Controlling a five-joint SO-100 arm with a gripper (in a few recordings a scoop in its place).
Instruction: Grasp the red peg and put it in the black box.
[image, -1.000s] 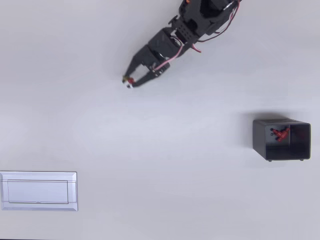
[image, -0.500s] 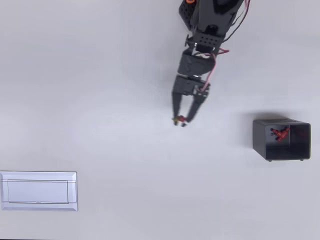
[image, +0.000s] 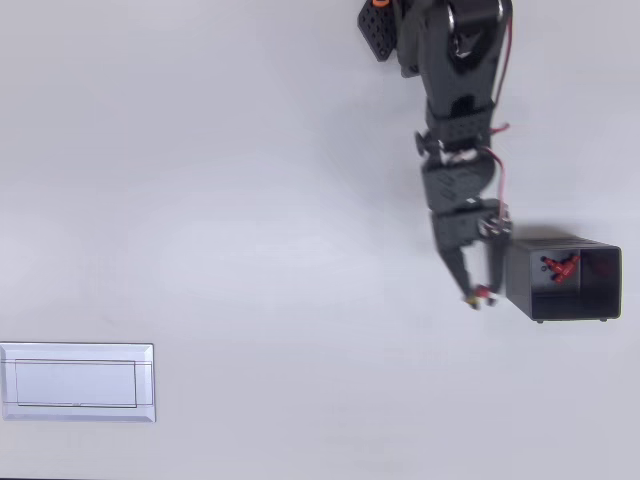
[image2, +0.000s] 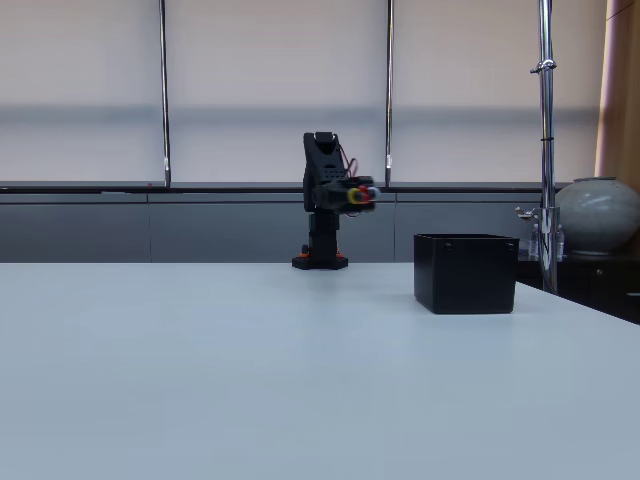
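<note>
1. In the overhead view the arm (image: 455, 120) is reaching down the picture from the top edge, ending in the gripper (image: 478, 293) just left of the box (image: 563, 278)
2. The gripper's two fingers are lying nearly together, pinching a small red peg (image: 482, 294) at their tips; a speck of yellow is showing beside it
3. The peg is sitting at the fingertips, just outside the box's left wall, near its lower left corner in the overhead view
4. The box is standing open-topped on the white table (image: 250, 250), and a red piece (image: 558, 267) is lying inside it, near the upper left of its floor
5. A white tray (image: 77, 381) is lying flat at the lower left of the overhead view, well apart from arm and box
6. In the fixed view the gripper (image2: 360, 196) is pointing at the camera, raised above the table, with red and yellow showing at its tip; the box (image2: 466, 272) is standing to its right on the table (image2: 250, 370)
7. Behind the table in that view a grey round pot (image2: 598, 215) is sitting at the right edge
</note>
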